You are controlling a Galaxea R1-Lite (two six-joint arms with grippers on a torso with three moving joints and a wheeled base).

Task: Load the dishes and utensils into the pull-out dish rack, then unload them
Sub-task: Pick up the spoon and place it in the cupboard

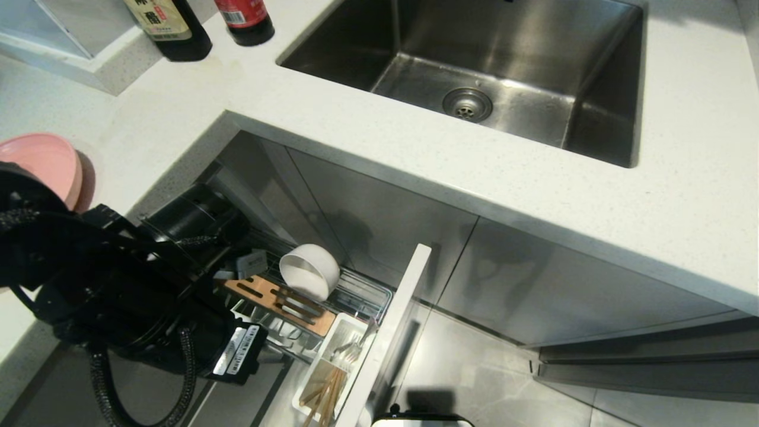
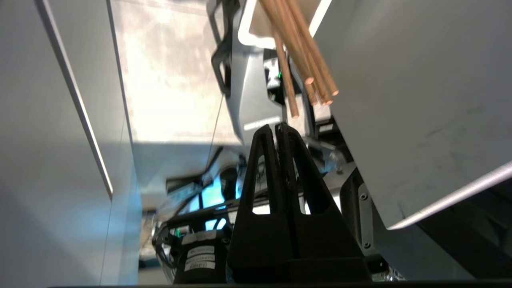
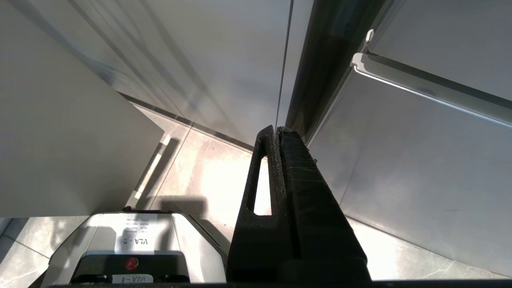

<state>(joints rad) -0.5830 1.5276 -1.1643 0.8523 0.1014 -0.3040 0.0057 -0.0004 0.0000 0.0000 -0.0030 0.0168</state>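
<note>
One cream-white bowl (image 1: 309, 271) sits in the single pull-out dish rack (image 1: 356, 296) below my surface (image 1: 415, 160), beside one tan slotted wooden strip (image 1: 278, 299) and one white utensil cup (image 1: 332, 362). At least four chopsticks (image 2: 308, 68) poke from that cup, their tips bunched too tightly for an exact count; metal utensils (image 1: 356, 347) beside them are also too clustered to number. One pink plate (image 1: 41, 166) rests up top, along with two dark bottles (image 1: 178, 26), next to one steel sink (image 1: 474, 77) with one drain. I have two hands: my left hand (image 2: 280, 130) and my right hand (image 3: 276, 134).
</note>
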